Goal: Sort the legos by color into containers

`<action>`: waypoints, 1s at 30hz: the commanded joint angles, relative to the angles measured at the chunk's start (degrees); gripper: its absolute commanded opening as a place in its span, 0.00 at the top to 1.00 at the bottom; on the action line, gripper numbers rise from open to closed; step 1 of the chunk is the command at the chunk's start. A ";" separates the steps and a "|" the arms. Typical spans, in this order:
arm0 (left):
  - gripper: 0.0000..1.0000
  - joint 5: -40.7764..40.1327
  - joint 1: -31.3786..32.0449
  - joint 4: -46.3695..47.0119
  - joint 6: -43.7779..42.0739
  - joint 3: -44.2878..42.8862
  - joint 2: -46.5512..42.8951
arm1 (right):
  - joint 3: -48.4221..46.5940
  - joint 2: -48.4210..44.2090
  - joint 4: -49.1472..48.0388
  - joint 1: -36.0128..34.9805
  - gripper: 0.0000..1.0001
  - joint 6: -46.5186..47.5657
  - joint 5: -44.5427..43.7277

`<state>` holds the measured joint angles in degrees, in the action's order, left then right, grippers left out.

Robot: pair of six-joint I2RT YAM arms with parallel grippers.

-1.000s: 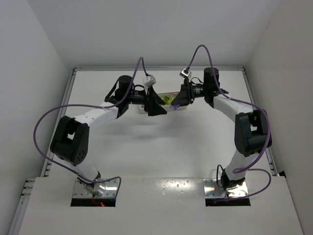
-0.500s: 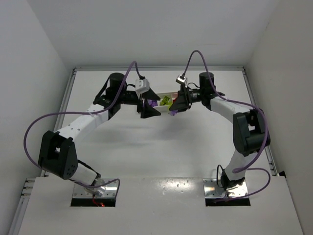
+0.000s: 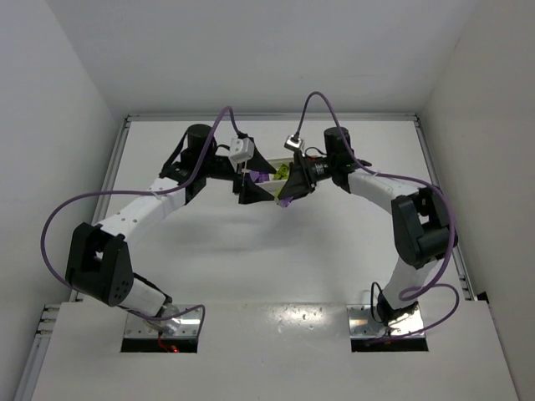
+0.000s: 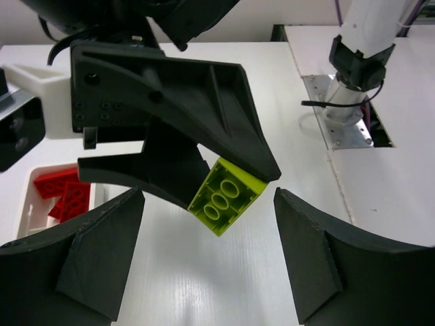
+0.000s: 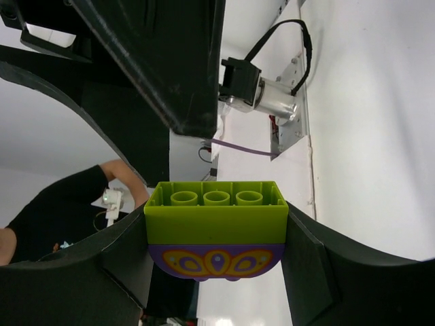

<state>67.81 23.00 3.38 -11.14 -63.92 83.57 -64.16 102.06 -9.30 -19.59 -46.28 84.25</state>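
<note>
Closing in since half a second back, my right gripper (image 5: 216, 234) has slid left toward the left gripper (image 4: 207, 255), whose jaws stand wide apart with nothing in them. Right jaws are clamped on a glossy yellow-green brick (image 4: 225, 197), three round rings showing, stacked on a purple piece (image 5: 216, 261) printed with a butterfly pattern. Red bricks (image 4: 64, 197) lie in one compartment of the white tray (image 4: 26, 207), well below the held brick; both grippers hide most of it from overhead.
</note>
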 commanded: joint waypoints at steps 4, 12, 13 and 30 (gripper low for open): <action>0.20 8.82 0.54 1.28 -3.72 -2.09 0.01 | -1.84 -2.39 -1.25 -1.76 0.88 1.19 7.42; 0.31 11.55 1.60 -1.00 -5.39 -1.47 1.15 | -3.51 -1.87 -0.72 -2.82 0.88 0.67 7.42; 0.33 11.55 2.13 -1.53 -5.91 -1.47 1.16 | -3.51 -1.87 -0.72 -2.82 0.88 0.67 7.42; 0.86 11.03 2.75 -5.57 -9.52 -2.09 2.74 | 0.79 -4.41 -0.71 -2.12 0.61 -0.46 7.42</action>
<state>77.45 25.28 -0.95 -17.65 -64.03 85.56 -64.40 101.06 -7.25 -22.33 -46.70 85.25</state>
